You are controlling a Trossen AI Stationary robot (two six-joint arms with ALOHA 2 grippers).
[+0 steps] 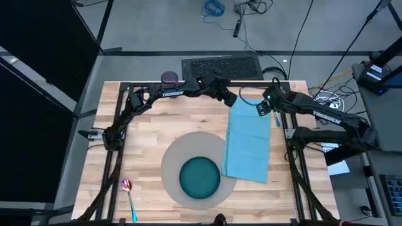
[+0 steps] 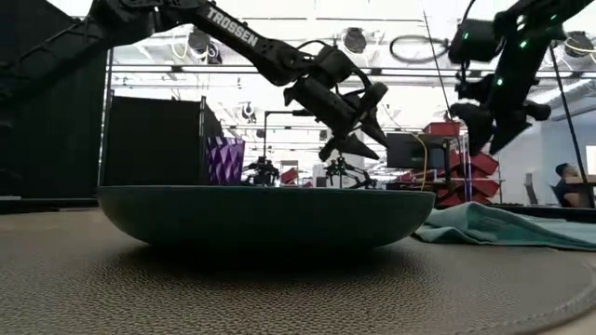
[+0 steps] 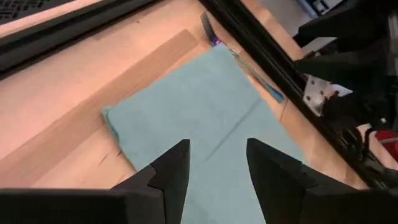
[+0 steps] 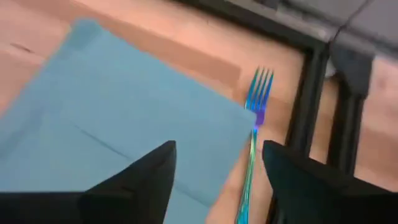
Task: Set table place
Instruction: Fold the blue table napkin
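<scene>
Above napkin (image 1: 247, 143), both arms, jaws apart.

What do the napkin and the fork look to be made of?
Napkin: apparently soft cloth, light blue and matte, with fold creases and a slightly rumpled edge. Fork: glossy with an iridescent blue-to-purple sheen, possibly coated metal or plastic; the look doesn't settle which.

plate (image 1: 200, 175) on mat (image 1: 179, 150), napkin (image 1: 249, 143) right, fork (image 4: 254, 127) seemingly touching napkin's edge
</scene>
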